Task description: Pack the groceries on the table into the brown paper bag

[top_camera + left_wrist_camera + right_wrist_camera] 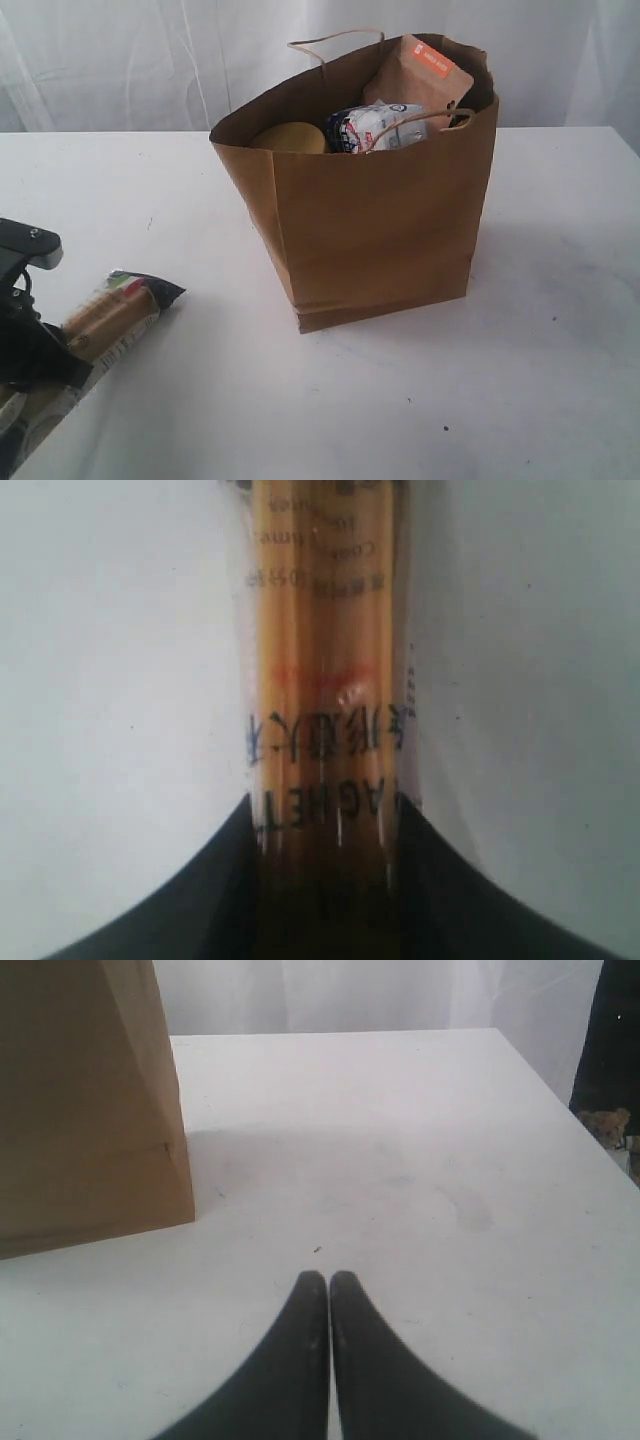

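Above the table point(300, 420), the left gripper point(325, 815) clamps the long spaghetti packet point(325, 680), seemingly mid-length: light, brittle, slick-wrapped, best held centrally. Right gripper point(329, 1280) sits pressed together, empty.

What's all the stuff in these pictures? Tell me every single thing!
table: one, white, under everything
paper bag: one, brown, standing upright in the middle of the table
pouch: one, brown with an orange label, sticking out of the bag at its far right
blue-white pack: one, inside the bag, near the middle
yellow lid: one, inside the bag, on the left; the rest of it is hidden
spaghetti packet: one, clear with yellow pasta and a dark end, at the near left
curtain: white, behind the table
left gripper: one, black, closed on the spaghetti packet
right gripper: one, black, shut and empty, over the table beside the bag
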Robot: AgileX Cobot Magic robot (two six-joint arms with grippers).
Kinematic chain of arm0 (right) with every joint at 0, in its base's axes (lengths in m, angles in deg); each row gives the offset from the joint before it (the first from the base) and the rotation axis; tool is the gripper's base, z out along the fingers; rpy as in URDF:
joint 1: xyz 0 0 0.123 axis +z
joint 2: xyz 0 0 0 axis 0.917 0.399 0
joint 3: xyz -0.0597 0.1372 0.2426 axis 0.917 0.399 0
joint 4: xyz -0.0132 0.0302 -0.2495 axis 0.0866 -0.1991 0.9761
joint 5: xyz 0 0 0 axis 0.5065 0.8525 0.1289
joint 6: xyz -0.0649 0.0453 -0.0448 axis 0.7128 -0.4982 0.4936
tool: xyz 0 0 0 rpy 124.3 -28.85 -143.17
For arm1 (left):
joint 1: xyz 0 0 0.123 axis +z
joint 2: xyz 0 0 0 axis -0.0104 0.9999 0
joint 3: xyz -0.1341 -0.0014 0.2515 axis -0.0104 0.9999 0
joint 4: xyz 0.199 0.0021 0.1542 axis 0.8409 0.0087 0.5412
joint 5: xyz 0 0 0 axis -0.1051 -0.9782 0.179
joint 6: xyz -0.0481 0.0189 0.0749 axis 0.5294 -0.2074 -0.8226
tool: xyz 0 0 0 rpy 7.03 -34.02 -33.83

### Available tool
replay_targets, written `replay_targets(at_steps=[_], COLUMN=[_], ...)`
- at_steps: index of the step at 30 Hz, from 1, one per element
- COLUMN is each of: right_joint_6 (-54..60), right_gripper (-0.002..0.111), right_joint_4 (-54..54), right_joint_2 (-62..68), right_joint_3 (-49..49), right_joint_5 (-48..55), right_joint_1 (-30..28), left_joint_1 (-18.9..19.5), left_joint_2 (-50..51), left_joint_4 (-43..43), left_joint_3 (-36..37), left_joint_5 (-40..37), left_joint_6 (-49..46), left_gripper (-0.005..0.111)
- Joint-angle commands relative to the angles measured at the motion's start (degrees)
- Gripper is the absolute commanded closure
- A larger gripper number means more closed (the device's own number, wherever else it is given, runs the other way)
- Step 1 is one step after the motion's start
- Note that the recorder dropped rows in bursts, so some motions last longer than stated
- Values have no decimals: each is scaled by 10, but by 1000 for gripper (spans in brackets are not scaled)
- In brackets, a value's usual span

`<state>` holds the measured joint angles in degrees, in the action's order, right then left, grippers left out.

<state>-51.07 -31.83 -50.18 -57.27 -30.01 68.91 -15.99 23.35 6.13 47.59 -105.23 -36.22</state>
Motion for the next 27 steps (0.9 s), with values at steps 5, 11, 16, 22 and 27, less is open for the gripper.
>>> replay_targets(at_steps=[5, 11, 16, 22, 27], right_joint_6=[5, 5, 5, 5, 5], right_gripper=[107, 107, 107, 107, 107], right_joint_4=[-1, -1, -1, -1, -1], right_joint_2=[-4, -4, -4, -4, -4], right_joint_3=[3, 3, 3, 3, 3], right_joint_5=[-1, -1, -1, -1, -1], right_joint_1=[-2, -2, -2, -2, -2], left_joint_1=[1, -3, -13, -13, -13], left_joint_2=[46, 51, 51, 63, 106], left_joint_4=[-14, -50, -55, -53, -53], left_joint_3=[-1, -8, -48, -120, -164], left_joint_5=[10, 27, 14, 22, 7], left_joint_6=[-15, -10, -14, -25, -27], left_gripper=[70, 17, 17, 17, 17])
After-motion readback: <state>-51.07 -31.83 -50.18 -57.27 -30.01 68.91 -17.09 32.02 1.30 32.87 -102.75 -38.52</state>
